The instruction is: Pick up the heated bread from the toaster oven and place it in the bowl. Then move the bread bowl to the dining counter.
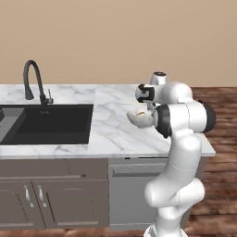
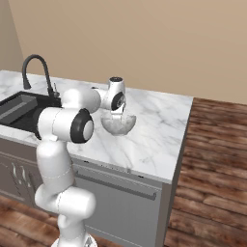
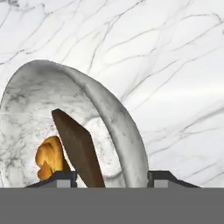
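Observation:
The shiny grey bowl is on or just above the white marble dining counter, near its right end. In the hand view the orange-brown bread lies inside the bowl. My gripper points down over the bowl's near rim, one dark finger inside the bowl and the other outside the wall. The jaws stand apart, with slack around the rim. The toaster oven is out of view.
A black sink with a dark curved faucet takes up the counter's left part. The counter ends to the right over wooden floor. Grey cabinet fronts run below.

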